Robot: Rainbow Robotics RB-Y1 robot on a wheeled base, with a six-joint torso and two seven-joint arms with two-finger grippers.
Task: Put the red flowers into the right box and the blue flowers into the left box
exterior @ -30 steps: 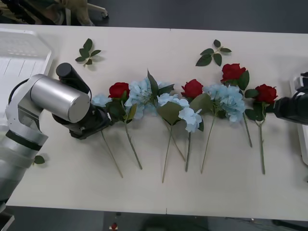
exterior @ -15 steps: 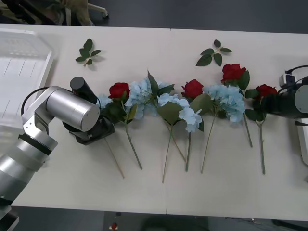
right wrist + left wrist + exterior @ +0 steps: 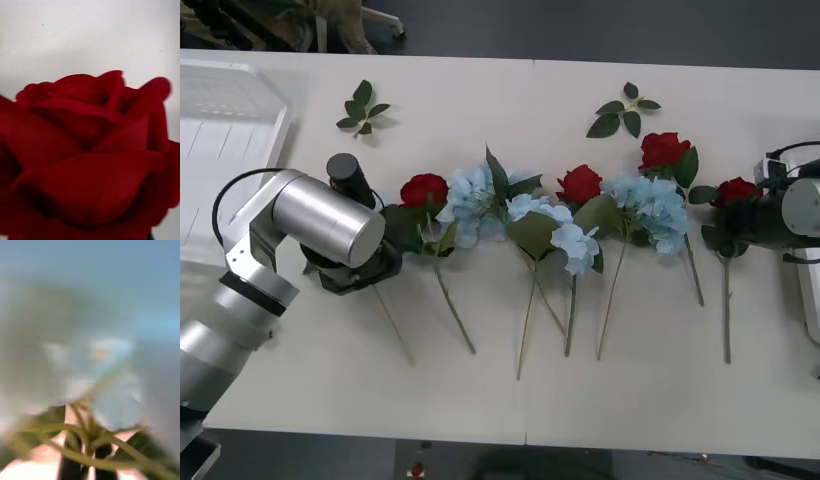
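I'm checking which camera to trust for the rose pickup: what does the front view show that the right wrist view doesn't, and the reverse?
Front view alone: the whole row of red flowers and blue flowers on the table, the left box, the right box, two leaf sprigs, and both arms, with the left gripper at the row's left end. Right wrist view alone: close petal detail. Both share the rightmost rose, which the right gripper is at.

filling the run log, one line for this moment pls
left tool: at leftmost blue flower, near left box | right tool: at rightmost red rose | boxes: no flowers seen inside
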